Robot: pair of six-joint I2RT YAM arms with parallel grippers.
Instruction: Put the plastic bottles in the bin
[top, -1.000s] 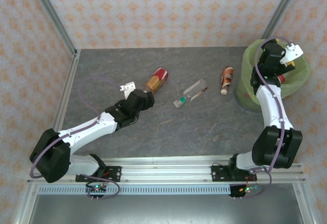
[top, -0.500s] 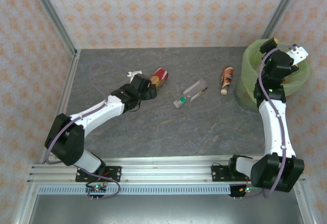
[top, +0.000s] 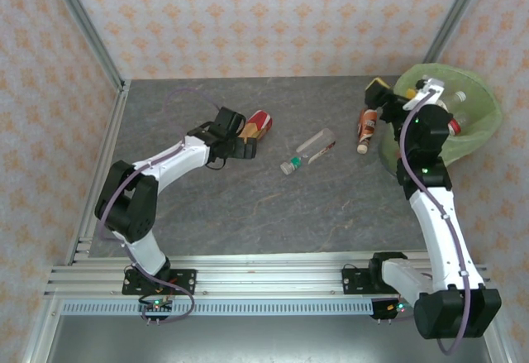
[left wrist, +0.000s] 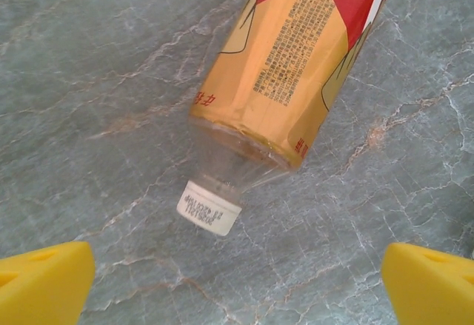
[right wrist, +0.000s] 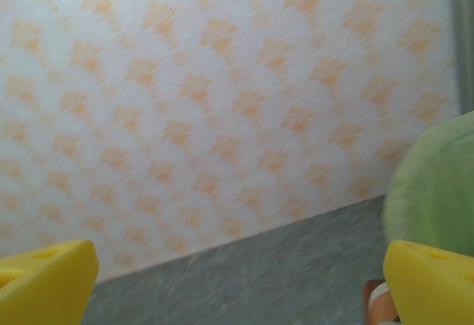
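The plastic bottle with the red-and-orange label is lying on its side just ahead of my left tool, its white cap pointing back toward the wrist camera. The tool's yellow fingers are standing wide apart and gripping nothing, with the cap sitting just beyond the gap and touching neither. Moving outward across the grey marbled table, I am seeing a clear bottle with a green cap lying on its side, well apart from the first. Farther right a brown-labelled bottle is lying near the left side of the bin, which is standing at the table's far right corner. My right tool is hanging just beside the bin's left rim, near the far end of that brown-labelled bottle. In its wrist view it is facing the patterned wall, and its fingertips are also spread wide and holding nothing. Inside the green liner I am making out a white-capped bottle and another bottle showing red.
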